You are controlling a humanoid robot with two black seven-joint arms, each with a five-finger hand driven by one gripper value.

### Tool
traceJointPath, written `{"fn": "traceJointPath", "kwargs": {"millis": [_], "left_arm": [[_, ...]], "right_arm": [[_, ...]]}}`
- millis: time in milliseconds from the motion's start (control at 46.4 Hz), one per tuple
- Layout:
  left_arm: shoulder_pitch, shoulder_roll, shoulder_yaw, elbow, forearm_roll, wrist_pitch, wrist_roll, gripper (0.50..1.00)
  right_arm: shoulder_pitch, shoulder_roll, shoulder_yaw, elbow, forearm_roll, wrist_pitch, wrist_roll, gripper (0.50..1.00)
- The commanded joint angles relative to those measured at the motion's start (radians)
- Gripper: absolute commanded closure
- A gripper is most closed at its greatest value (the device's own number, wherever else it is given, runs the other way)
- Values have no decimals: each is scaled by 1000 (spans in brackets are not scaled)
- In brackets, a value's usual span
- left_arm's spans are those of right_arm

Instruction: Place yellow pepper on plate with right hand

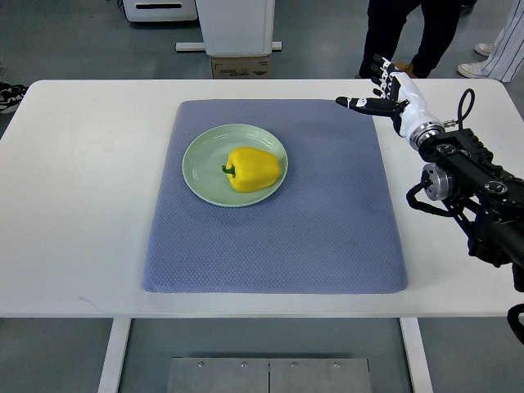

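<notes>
Resting yellow pepper (252, 169) on plate (201, 174) (right hand (391, 92) empty, apart)

Right hand (385, 88) hangs over the far right part of the white worktop (82, 205), arm entering from the right edge. Fingers (356, 102) spread and relaxed, holding nothing; thumb points left, toward the far right corner of the blue-grey mat (278, 237). Yellow pepper (254, 169) lies well to the hand's left and nearer the camera, on its side on the pale green plate (201, 160), green stem pointing away from the hand. Plate sits on the mat's far left area. Beyond the hand, past the worktop's far edge, a person's dark trouser legs (409, 33) stand on the grey floor. Left arm not seen.
</notes>
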Motion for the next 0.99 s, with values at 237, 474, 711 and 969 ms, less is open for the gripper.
{"fn": "traceJointPath", "kwargs": {"millis": [237,474,711,969], "left_arm": [[0,0,0,0,0,0,0,500],[0,0,0,0,0,0,0,500],[0,0,0,0,0,0,0,500],[0,0,0,1,0,0,0,500]], "right_arm": [[-20,2,61,-29,109,-1,0,504],[-52,9,144,-31,111,-1,-2,502],[-78,15,181,-27,160,-1,-3,502],[-92,23,190,-24,161,1,1,500]]}}
